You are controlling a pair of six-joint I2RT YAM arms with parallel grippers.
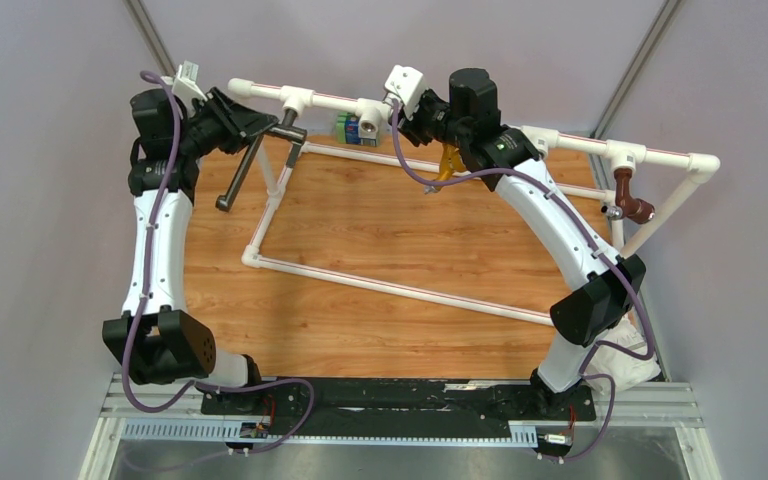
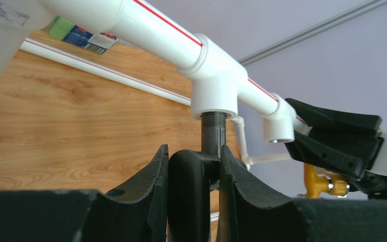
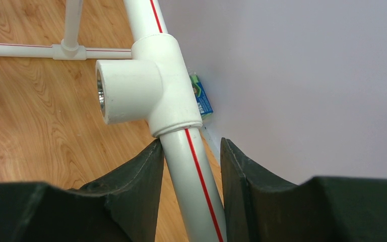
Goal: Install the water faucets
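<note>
Clamping the left gripper (image 2: pixel 194 151) on the bent head of the faucet (image 1: pixel 254 170), directly beneath the top rail (image 1: pixel 340 100), and pressing both pads (image 2: pixel 151 181) against the dark metal, presumably for twisting the threaded end up into the tee (image 2: pixel 216 96) on that rail. Showing a band of bare thread under the tee's mouth, so likely sitting only part-way in. Letting the long tube and cross-bar handle slant down and away from the rail, unsupported. Farther along the rail, closing the right gripper (image 3: pixel 191 142) around the pipe itself beside an empty tee (image 3: pixel 131 91), probably steadying the frame against the twist. Hiding the thread depth inside the tee. Half covering an orange tap (image 1: pixel 448 160) below the rail with the right arm. Cutting off a small box (image 1: pixel 355 128) behind the rail.
</note>
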